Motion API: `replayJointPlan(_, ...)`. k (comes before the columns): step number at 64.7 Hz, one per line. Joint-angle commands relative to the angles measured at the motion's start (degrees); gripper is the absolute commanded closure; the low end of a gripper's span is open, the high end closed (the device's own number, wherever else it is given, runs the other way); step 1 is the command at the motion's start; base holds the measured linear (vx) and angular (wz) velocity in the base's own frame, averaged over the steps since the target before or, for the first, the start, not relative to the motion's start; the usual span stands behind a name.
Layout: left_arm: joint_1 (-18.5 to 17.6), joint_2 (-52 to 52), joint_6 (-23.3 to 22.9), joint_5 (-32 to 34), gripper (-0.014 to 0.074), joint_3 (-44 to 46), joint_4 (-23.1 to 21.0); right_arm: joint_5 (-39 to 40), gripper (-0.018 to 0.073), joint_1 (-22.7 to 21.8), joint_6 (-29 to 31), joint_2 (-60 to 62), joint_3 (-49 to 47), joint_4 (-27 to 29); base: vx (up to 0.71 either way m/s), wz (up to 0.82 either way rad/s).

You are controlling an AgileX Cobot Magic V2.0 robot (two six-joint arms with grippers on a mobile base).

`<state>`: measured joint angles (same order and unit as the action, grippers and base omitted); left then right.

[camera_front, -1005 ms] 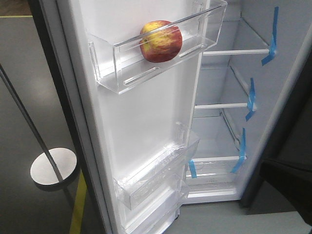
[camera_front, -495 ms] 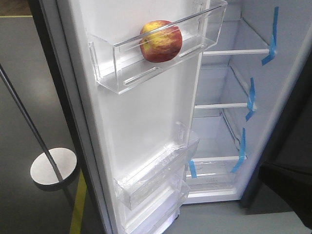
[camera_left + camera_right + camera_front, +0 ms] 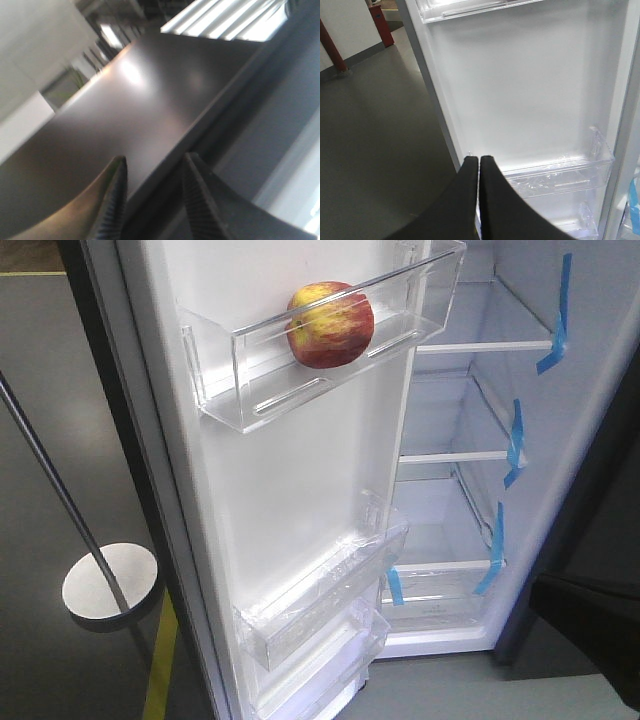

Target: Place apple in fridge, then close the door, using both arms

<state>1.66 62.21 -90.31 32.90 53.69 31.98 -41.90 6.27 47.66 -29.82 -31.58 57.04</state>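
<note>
One of two steps complete. Apple (image 3: 330, 324): resting in the top clear bin (image 3: 260, 390) of the door (image 3: 300, 490), so stowed in the fridge (image 3: 445, 410). Door: standing wide open; closing outstanding. Left tool (image 3: 155, 160): parted, the door's dark edge running between its fingers, contact unclear. Right tool (image 3: 479, 161): pressed closed, empty, facing the door's white inner side.

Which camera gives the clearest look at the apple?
The exterior front-facing view: the apple sits in full sight in the upper clear bin of the door. Neither wrist view shows it; the left sees only dark panel, the right the white inside.
</note>
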Motion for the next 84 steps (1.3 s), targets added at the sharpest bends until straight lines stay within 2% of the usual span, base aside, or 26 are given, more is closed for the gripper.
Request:
replayJointPlan(1, -0.47, 3.93, -2.53, 3.97, 0.0316, 6.02, 0.22, 1.54, 0.0565, -0.08, 0.23, -0.25, -1.50, 1.93, 0.00, 0.00)
replayJointPlan(14, -0.47, 13.06, -2.53, 3.91, 0.0316, 13.81, 0.41, 1.27, 0.0565, -0.08, 0.23, -0.25, -1.50, 1.37, 0.00, 0.00)
replayJointPlan(22, -0.47, 17.86, -3.21, 3.97, 0.0316, 17.99, 3.17, 0.33, 0.0565, -0.08, 0.23, -0.25, -1.50, -0.30, 0.00, 0.00)
replayJointPlan(29, -0.47, 21.68, -9.72, 6.13, 0.0316, 20.98, 6.81, -0.31, 0.0565, -0.08, 0.23, -0.25, -1.50, -0.51, 0.00, 0.00)
replayJointPlan(37, -0.47, 24.84, -19.10, 11.96, 0.0316, 23.72, 13.97, -0.31, 0.0565, -0.08, 0.23, -0.25, -1.50, -1.03, 0.00, 0.00)
replayJointPlan(46, -0.47, 26.39, -24.00, 16.68, 0.0316, 25.35, 19.63, -0.31, 0.0561, -0.08, 0.29, -0.25, -1.50, -1.03, 0.00, 0.00)
replayJointPlan(56, -0.47, 26.44, -24.78, 22.64, 0.0316, 25.79, 22.14, -0.36, 0.0556, -0.08, 1.55, -0.25, -1.50, -1.03, 0.00, 0.00)
replayJointPlan(67, -1.58, 26.44, -25.27, 30.08, 0.0316, 25.79, 22.96, -0.31, 0.0552, -0.08, 1.94, -0.25, -1.50, -1.03, 0.00, 0.00)
replayJointPlan(75, -4.48, 26.44, -26.37, 30.67, 0.0316, 25.79, 25.64, -0.26, 0.0547, -0.08, 1.94, -0.25, -1.50, -1.03, 0.00, 0.00)
replayJointPlan(84, -9.44, 26.44, -26.32, 28.74, 0.0316, 25.79, 29.73, -0.13, 0.0545, -0.08, 1.94, -0.25, -1.50, -0.92, 0.00, 0.00)
